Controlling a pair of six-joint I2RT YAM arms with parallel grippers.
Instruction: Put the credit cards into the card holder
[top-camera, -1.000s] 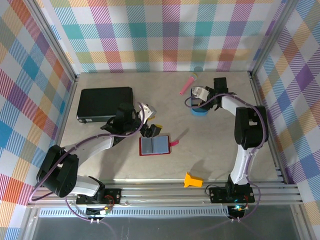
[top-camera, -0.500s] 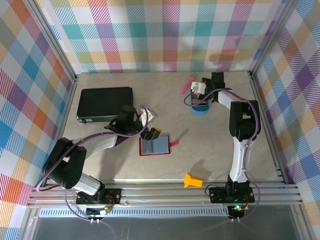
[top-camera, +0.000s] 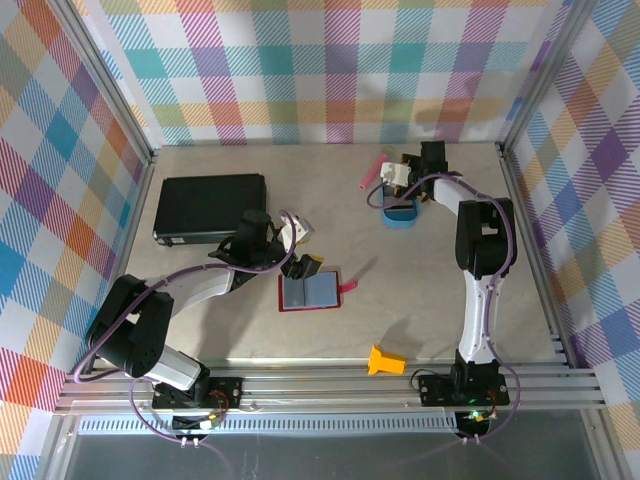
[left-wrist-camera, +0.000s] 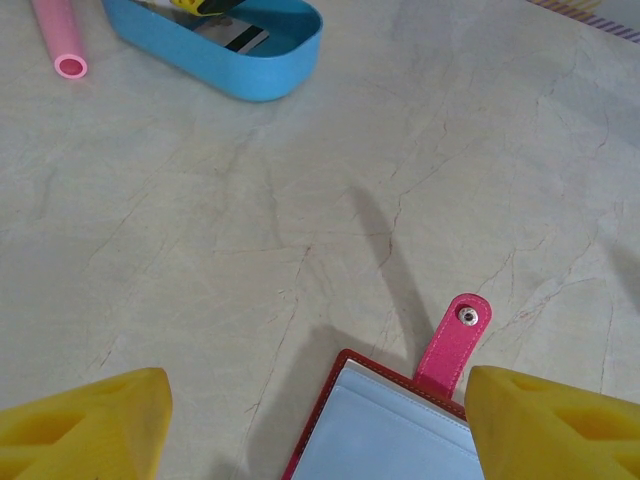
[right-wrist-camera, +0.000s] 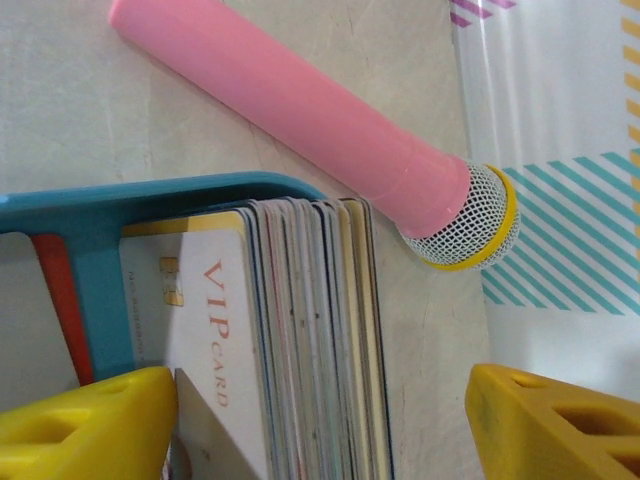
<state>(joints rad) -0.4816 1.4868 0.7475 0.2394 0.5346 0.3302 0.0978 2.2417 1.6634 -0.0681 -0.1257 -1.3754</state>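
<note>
In the overhead view, most of the change over the last second is in the right arm. Its upper link, which leaned out toward 3 o'clock, now stands closer to upright. The right gripper (top-camera: 396, 180) has shifted a little toward 12 o'clock. It sits above the far end of the blue tray (top-camera: 402, 222), just beside the pink toy microphone (top-camera: 374, 172). Its yellow fingertips (right-wrist-camera: 85, 425) stand wide apart with the cards between them, not yet held. In the right wrist view, the credit cards (right-wrist-camera: 300, 340) stand on edge in a tight stack inside the tray. A pale one marked "VIP CARD" faces outward, and the microphone's mesh head lies at 1 o'clock from the stack.

The left arm's shoulder and elbow have swung inward since a second ago, but the left gripper (top-camera: 303, 266) has hardly moved. It hangs just at 11 o'clock of the card holder (top-camera: 310, 291), with its jaws spread wide and empty. In the last half second neither arm shows more than a slight shift.

The card holder lies open and flat near the middle of the table (top-camera: 430, 300), in the same place as before. Its grey-blue pockets face up and its pink tab points toward 3 o'clock. The tray with the cards is well apart from it, toward 1 o'clock. The black case (top-camera: 210, 207) at 10 o'clock and the orange piece (top-camera: 386, 360) at 5 o'clock have not moved.
</note>
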